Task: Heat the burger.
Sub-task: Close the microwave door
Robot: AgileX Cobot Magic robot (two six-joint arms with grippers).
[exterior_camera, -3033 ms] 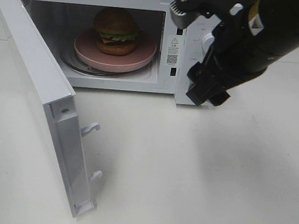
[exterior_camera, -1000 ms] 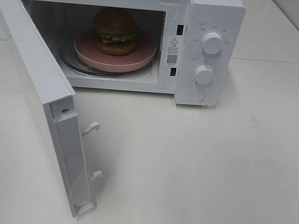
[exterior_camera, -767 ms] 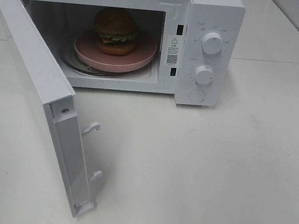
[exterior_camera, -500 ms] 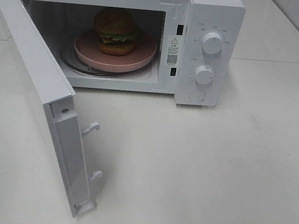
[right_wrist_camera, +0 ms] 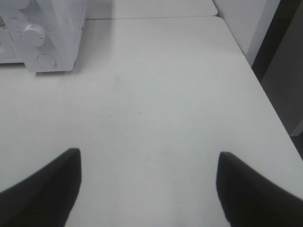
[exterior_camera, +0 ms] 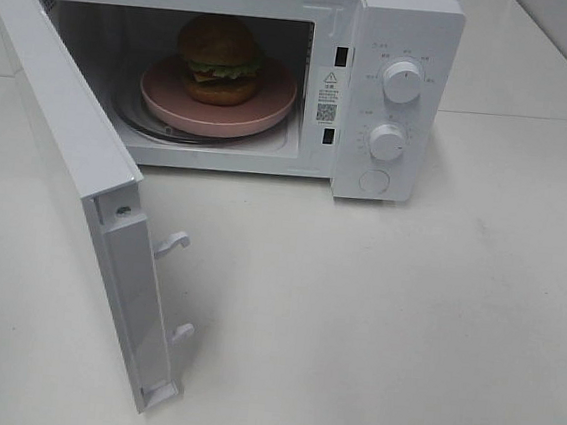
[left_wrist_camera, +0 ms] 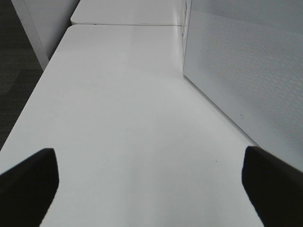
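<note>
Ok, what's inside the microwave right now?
The burger sits on a pink plate, which rests on what looks like a glass turntable. The plate covers most of that turntable.

Your high cam showed the microwave (exterior_camera: 407, 24) at the back of the white table (exterior_camera: 404, 315), with its door (exterior_camera: 64, 141) swung wide open on the left. The burger (exterior_camera: 219, 59) sat upright on the pink plate (exterior_camera: 266, 104) inside the cavity, and the plate rested on the glass turntable (exterior_camera: 146, 124). The upper knob (exterior_camera: 403, 82), lower knob (exterior_camera: 387, 142) and round button (exterior_camera: 373, 182) were stacked on the right panel.

Upright golden-bunned burger (exterior_camera: 219, 60) on pink plate (exterior_camera: 274, 104) inside open microwave (exterior_camera: 402, 23)
</note>
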